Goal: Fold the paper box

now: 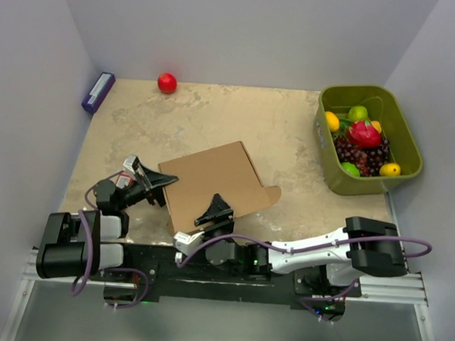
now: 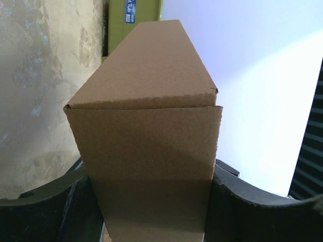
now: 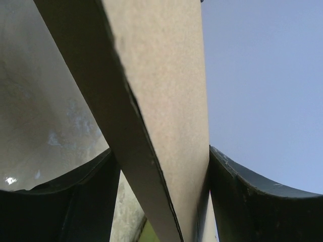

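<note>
The paper box (image 1: 215,187) is held up above the near middle of the bench (image 1: 215,116), turned at an angle. A small tab sticks out at its right side. It is plain brown cardboard, so I judge it light and thin. The panels should be stiff, but weak along the creases, and a hard pinch can dent them. The surface looks smooth and may slide between the fingers.

The left claw (image 1: 151,173) grasps the left end of the box. In the left wrist view the cardboard fills the space between the fingers (image 2: 237,201) and touches both. The right claw (image 1: 219,207) is on the near edge. In the right wrist view two cardboard layers pass between its fingers (image 3: 252,201) and seem to touch both, so I judge it is clenched on the box too.

A hold on a folded double wall, close to a crease, seems better than one on a free flap.

Far right stands a green bin (image 1: 332,173) with fruit. A red ball (image 1: 167,82) and a purple box (image 1: 98,92) lie far left.
</note>
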Available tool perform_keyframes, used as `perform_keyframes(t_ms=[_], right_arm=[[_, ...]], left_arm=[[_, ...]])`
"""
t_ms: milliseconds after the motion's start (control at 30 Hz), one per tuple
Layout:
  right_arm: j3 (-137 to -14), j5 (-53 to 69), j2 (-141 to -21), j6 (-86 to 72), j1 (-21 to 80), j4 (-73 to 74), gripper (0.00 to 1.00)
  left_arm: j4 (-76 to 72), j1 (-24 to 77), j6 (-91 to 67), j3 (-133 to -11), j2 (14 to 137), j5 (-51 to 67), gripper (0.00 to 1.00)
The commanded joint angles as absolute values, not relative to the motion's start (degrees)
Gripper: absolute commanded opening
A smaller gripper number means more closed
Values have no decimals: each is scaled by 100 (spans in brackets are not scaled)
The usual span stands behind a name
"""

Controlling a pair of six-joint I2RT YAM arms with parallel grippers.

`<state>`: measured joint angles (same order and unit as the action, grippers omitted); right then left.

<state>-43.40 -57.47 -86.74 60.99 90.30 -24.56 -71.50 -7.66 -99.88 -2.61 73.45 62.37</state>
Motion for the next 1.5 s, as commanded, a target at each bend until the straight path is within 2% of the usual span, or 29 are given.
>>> perform_keyframes(t_ms=[0, 33, 67, 133, 167, 200, 233, 367, 500, 600, 767, 1000, 1233, 1333, 1467], right_arm=[[-5018, -5151, -8596, 5319, 9009, -1374, 43], [-5158, -5150, -8596, 5169, 9017, -1127, 42], [-5211, -5159, -8596, 4916, 9018, -707, 40], [-5369, -5159, -8604, 4651, 9009, -310, 39], [-5414, -5177, -8596, 4406, 9017, -20, 38], [-5458, -5168, -8604, 4282, 9018, 235, 37], [-5536, -5203, -8604, 4176, 9018, 385, 36], [-5616, -5265, -8508, 3702, 9018, 1035, 35], [-5748, -5379, -8394, 3262, 9009, 1704, 34], [-5871, -5493, -8245, 2963, 9009, 2161, 34], [-6152, -5292, -7911, 2470, 8930, 2898, 34], [-6951, -3869, -7919, 1908, 8245, 4112, 35], [-7891, -2778, -8323, 1775, 7349, 5114, 35], [-8321, -2313, -8568, 1749, 7059, 5456, 36], [-8674, -1733, -8850, 1723, 6786, 5721, 36]], left_arm=[[-7646, -571, -9879, 1082, 7435, 6803, 44], [-7673, -571, -9870, 1064, 7444, 6794, 52], [-7690, -580, -9870, 1046, 7444, 6811, 66], [-7603, -580, -9748, 976, 7427, 6838, 77], [-7524, -580, -9651, 949, 7409, 6864, 90], [-7202, -580, -9355, 854, 7374, 6882, 97], [-6972, -589, -9160, 800, 7348, 6899, 100], [-5127, -615, -7798, 239, 7076, 6829, 100], [-2408, -694, -5641, -587, 6847, 6619, 100], [-1585, -738, -4942, -1010, 6794, 6242, 100], [-1275, -826, -4615, -1466, 6662, 5732, 100], [-168, -870, -3569, -2451, 6267, 4205, 100], [368, -879, -2761, -3251, 5485, 3332, 100], [326, -870, -2444, -3331, 5108, 3374, 100], [-385, -774, -1987, -3067, 4536, 4191, 97]])
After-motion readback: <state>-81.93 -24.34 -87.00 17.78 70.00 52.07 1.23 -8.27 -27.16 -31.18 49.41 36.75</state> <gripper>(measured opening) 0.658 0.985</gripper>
